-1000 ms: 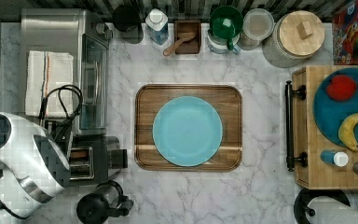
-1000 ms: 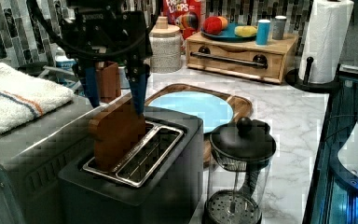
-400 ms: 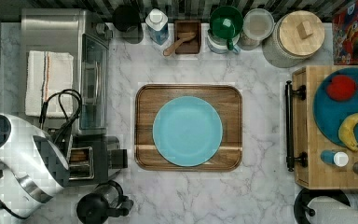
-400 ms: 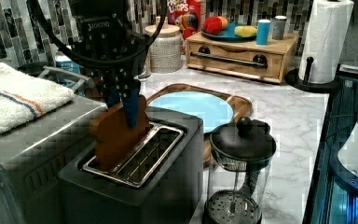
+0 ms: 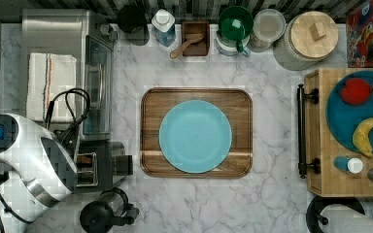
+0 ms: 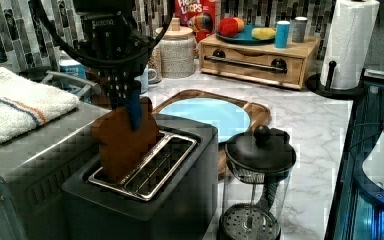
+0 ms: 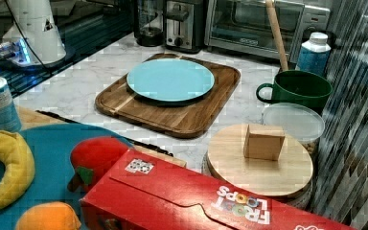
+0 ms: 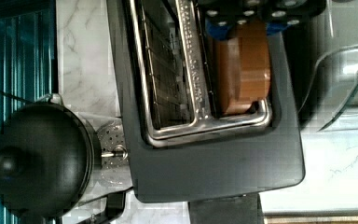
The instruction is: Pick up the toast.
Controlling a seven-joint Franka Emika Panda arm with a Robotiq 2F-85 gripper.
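Observation:
A brown slice of toast point(image 6: 125, 145) stands upright in the far slot of the black toaster point(image 6: 180, 195) in the left view, most of it above the rim. My gripper point(image 6: 131, 107) comes down from above and is shut on the toast's upper edge, a blue finger point(image 6: 135, 111) lying against its face. The wrist view has the toast point(image 8: 242, 79) edge-on in its slot, with blue pads point(image 8: 213, 28) pressed on both sides and the gripper point(image 8: 243, 27) over it. From the top view my white arm point(image 5: 34, 155) covers part of the toaster point(image 5: 119, 165).
A black French press point(image 6: 260, 165) stands right beside the toaster. A toaster oven with a folded towel point(image 6: 20, 102) is on the toaster's other side. A teal plate point(image 5: 195, 137) lies on a wooden tray point(image 5: 150, 102) mid-counter. A paper towel roll point(image 6: 349, 42) stands at the back.
The fingers stood apart on either side of the toast a second ago. They have since come down and shut on it. The toast now leans a little in its slot.

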